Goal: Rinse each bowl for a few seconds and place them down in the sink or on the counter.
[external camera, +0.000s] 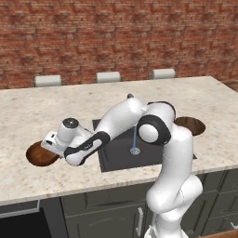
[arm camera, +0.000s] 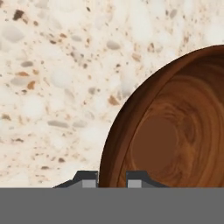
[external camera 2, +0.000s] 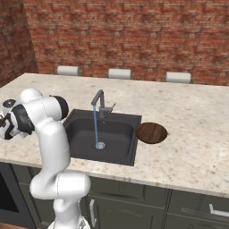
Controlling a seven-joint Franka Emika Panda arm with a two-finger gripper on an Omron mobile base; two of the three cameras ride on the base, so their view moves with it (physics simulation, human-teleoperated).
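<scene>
The two-finger gripper [arm camera: 112, 180] is clamped on the rim of a round, shallow, reddish-brown wooden bowl [arm camera: 175, 135] with swirling grain, resting on the beige speckled stone counter [arm camera: 57, 87] left of the square black sink [external camera 2: 105, 134]. The right base view shows water running from the grey angular faucet [external camera 2: 99, 100] and a second matching wooden bowl [external camera 2: 151, 133] right of the sink.

A: Where are the two wooden bowls?

B: One bowl [external camera: 39, 155], dark reddish-brown and upright, sits at the left edge of the left base frame on the beige speckled desk [external camera: 56, 107]. The other bowl [external camera 2: 151, 133] rests just right of the black sink [external camera 2: 85, 132], mid-frame.

A: And the sink?

B: Water streams from its grey faucet [external camera 2: 99, 102] onto the drain.
</scene>
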